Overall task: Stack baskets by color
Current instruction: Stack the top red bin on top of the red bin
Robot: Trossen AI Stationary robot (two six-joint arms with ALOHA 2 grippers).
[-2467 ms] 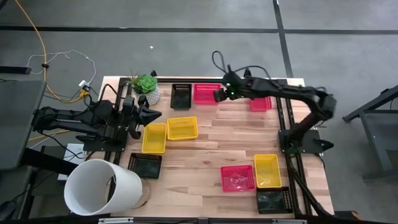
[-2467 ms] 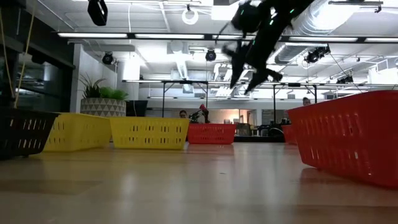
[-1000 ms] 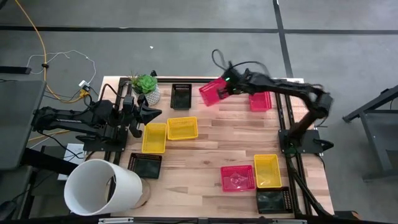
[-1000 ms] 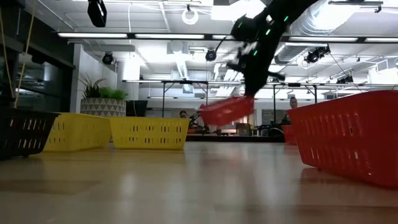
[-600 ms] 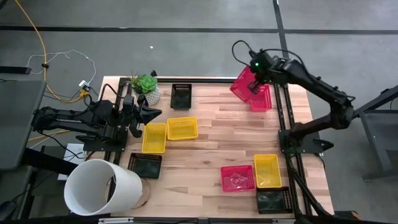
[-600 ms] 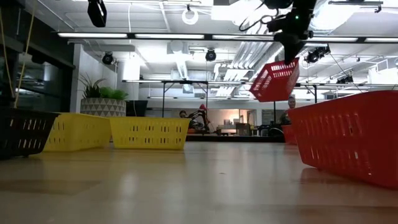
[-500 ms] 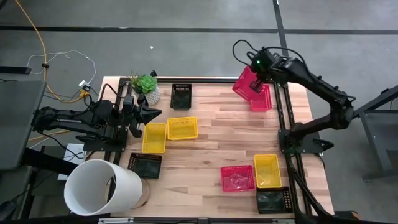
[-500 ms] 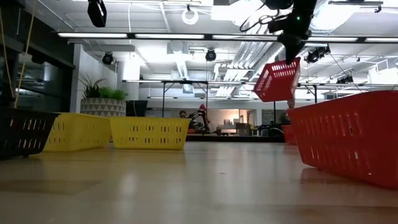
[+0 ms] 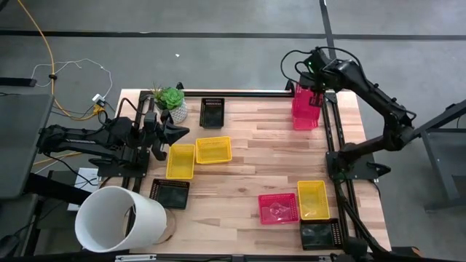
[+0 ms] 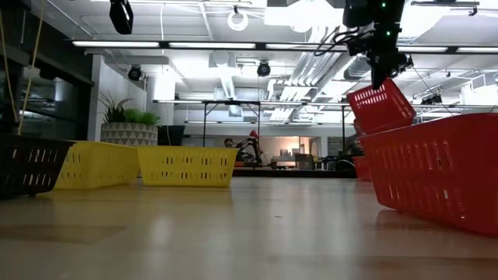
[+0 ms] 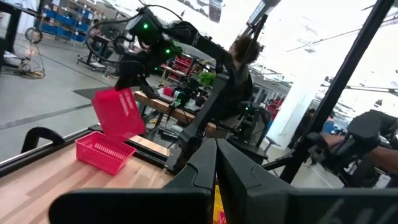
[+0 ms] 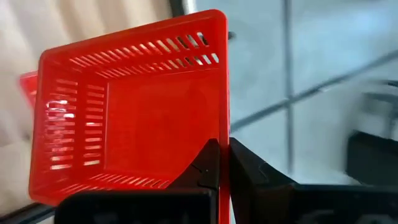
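The right pincer (image 9: 309, 86), clamped on a tilted pink-red mesh plastic basket (image 9: 304, 100), hangs over another pink-red basket (image 9: 305, 121) at the bench's (image 9: 247, 171) far right; no stack looks finished.

Pink-red basket (image 9: 306, 102) hangs tilted above another pink-red basket (image 9: 306, 120).

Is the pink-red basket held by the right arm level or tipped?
Tipped. The held pink-red basket hangs slanted from the right end effector, shut on its rim, above another pink-red basket on the table.
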